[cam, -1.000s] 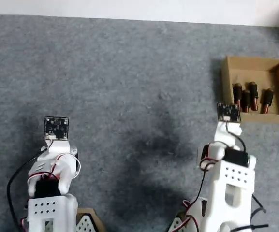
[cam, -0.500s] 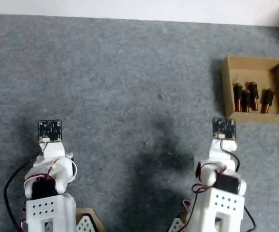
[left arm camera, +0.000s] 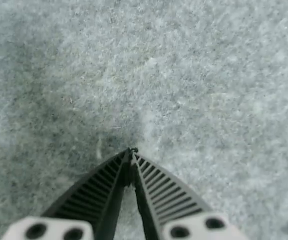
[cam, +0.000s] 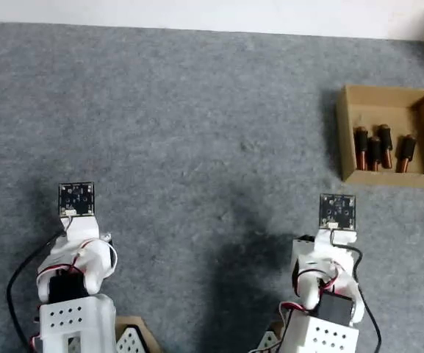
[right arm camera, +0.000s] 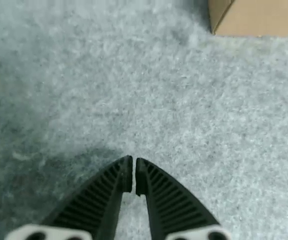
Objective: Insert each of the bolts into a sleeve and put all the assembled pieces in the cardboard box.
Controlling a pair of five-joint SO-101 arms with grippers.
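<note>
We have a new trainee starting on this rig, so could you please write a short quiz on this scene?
1. True or false: the left gripper is shut and holds nothing.
2. How many assembled pieces lie in the cardboard box? A) two B) four C) six
3. Short answer: which arm's gripper is nearer the cardboard box?

Key: 1 true; 2 B; 3 the right gripper.
</note>
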